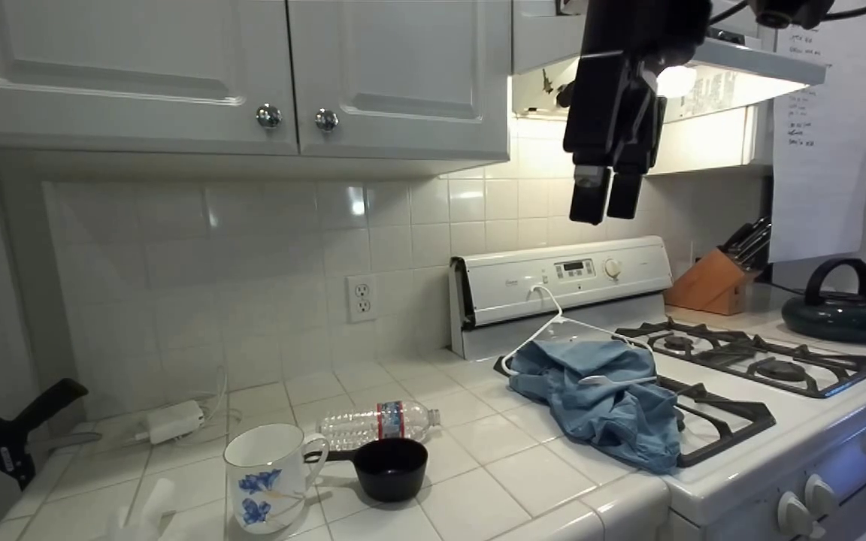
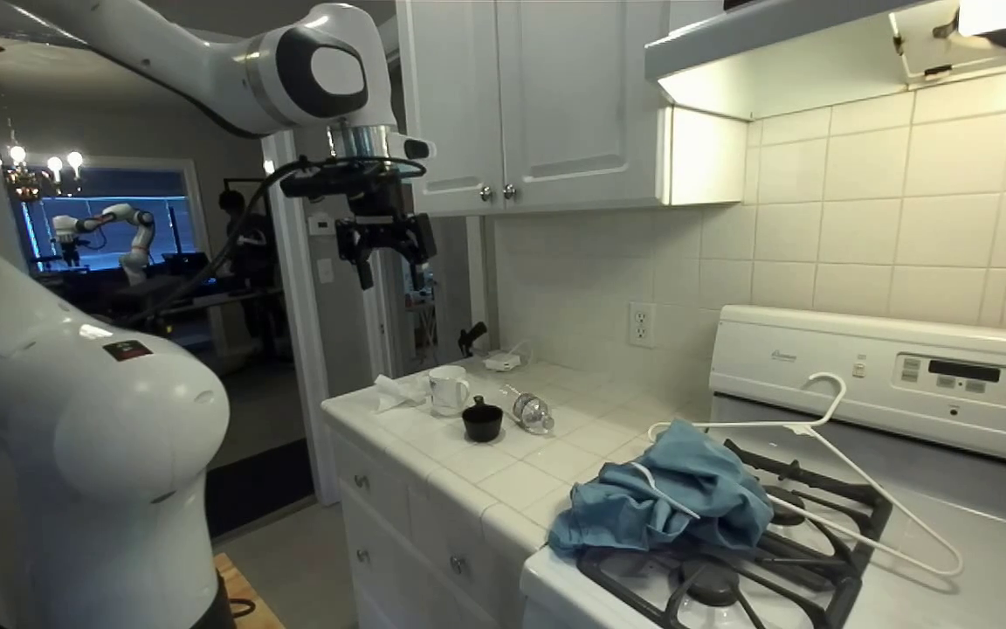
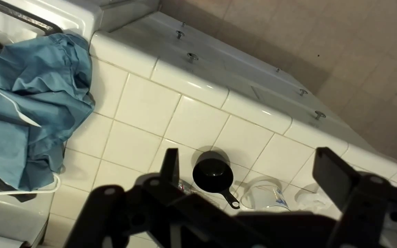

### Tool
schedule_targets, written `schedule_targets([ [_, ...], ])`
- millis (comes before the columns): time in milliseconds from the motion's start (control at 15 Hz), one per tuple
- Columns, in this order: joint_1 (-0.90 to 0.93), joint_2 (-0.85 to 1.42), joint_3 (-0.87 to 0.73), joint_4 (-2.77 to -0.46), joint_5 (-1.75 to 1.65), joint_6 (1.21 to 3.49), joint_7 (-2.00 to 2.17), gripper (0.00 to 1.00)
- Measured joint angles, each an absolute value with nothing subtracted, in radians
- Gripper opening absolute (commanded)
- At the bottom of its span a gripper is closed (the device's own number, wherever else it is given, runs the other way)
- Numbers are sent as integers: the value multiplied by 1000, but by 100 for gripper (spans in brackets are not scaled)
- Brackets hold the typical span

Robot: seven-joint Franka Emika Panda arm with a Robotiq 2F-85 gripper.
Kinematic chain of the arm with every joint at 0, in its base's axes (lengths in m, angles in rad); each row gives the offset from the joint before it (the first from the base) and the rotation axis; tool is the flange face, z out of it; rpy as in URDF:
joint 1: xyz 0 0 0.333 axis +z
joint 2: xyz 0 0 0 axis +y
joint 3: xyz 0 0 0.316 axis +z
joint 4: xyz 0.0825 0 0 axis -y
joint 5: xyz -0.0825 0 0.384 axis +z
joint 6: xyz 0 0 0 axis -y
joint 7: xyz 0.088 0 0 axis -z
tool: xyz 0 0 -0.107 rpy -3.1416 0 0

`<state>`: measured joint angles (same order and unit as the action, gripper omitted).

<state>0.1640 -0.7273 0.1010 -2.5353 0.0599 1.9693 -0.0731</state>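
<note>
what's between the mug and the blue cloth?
The black cup, with the clear bottle lying on its wall side, then bare counter tiles up to the blue cloth. Shows in both exterior views.

Nothing is legible: in an exterior view, handwriting (image 1: 797, 124) on paper (image 1: 820, 195), upper right, lettering (image 1: 511, 283) on the stove panel (image 1: 567, 284) and the bottle label (image 1: 390, 418) are blurred.

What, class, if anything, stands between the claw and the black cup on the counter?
Nothing visible does: the open claw hangs higher up, and the wrist view shows the black cup uncovered below. The mug and bottle are beside it, not over it.
</note>
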Motion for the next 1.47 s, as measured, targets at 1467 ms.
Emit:
schedule_targets([
  [1467,371,38,156,-2256,460,2594,-393,100],
])
